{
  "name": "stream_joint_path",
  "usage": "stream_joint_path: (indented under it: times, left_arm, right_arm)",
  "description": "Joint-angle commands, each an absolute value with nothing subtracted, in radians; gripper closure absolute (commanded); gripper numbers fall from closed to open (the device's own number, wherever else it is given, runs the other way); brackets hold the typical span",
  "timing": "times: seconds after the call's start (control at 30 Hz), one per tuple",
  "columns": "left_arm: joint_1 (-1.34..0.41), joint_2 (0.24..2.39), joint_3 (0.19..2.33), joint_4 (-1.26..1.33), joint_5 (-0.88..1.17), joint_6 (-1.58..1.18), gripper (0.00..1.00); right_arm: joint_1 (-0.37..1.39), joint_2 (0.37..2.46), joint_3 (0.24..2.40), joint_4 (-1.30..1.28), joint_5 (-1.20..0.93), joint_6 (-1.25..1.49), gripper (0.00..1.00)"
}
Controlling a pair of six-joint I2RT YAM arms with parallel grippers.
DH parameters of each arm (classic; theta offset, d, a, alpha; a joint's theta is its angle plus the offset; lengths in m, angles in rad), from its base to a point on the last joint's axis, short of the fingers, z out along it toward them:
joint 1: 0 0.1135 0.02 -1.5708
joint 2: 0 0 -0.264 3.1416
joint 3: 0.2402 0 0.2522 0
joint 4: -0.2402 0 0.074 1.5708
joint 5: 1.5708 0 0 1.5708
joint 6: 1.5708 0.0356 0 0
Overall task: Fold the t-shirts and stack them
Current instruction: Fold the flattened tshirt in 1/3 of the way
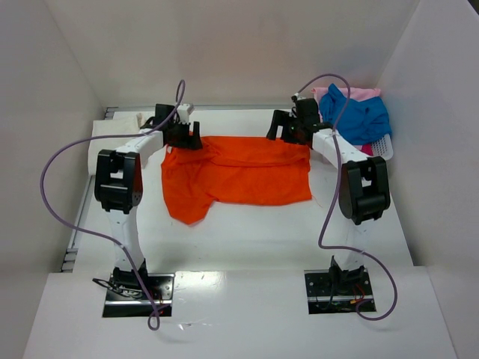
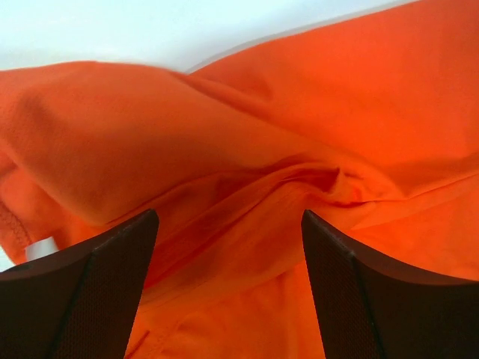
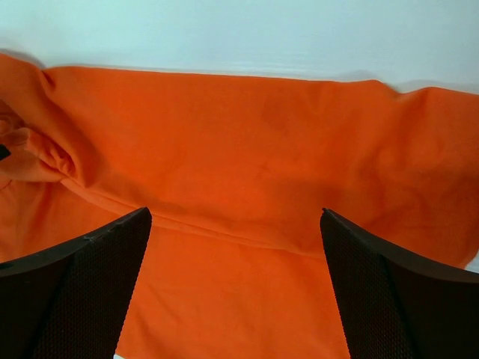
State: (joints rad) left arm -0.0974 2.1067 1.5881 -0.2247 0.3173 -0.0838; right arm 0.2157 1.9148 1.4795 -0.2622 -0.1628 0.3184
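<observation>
Wide open and empty, the left pincer and right pincer hover at the far edge of the orange t-shirt spread mid-way across the counter; its first fold looks laid, so next comes regripping for another.

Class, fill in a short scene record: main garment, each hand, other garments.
Main garment: orange t-shirt, spread on the table, partly folded
Left hand: open, over the shirt's far left corner
Right hand: open, over the shirt's far right corner
Other garments: blue t-shirt and pink t-shirt, heaped in the white basket, far right
</observation>
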Motion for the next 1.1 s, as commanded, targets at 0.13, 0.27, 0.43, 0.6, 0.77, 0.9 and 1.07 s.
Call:
stream_joint_path:
  times: [0.13,0.27,0.43,0.6,0.77,0.9,1.07]
  left_arm:
    - [-0.159,2.136,1.602,-0.244,0.245,0.021,0.18]
    - [-0.181,2.154,1.611,-0.252,0.229,0.043,0.28]
    - [-0.181,2.154,1.611,-0.264,0.229,0.052,0.50]
    - [-0.181,2.150,1.601,-0.273,0.214,0.031,0.71]
    - [-0.181,2.105,1.595,-0.293,0.183,0.008,0.95]
    - [-0.181,2.035,1.527,-0.293,0.183,-0.002,1.00]
    - [-0.181,1.985,1.496,-0.322,0.202,-0.015,1.00]
  right_arm:
    - [0.221,1.884,1.447,-0.176,-0.225,0.354,0.01]
    - [0.221,1.875,1.428,-0.176,-0.216,0.354,0.01]
    - [0.221,1.875,1.419,-0.176,-0.207,0.345,0.01]
    - [0.221,1.875,1.419,-0.167,-0.216,0.345,0.01]
    - [0.221,1.865,1.403,-0.162,-0.216,0.345,0.01]
    - [0.221,1.856,1.387,-0.149,-0.216,0.354,0.01]
    - [0.221,1.856,1.374,-0.149,-0.225,0.354,0.01]
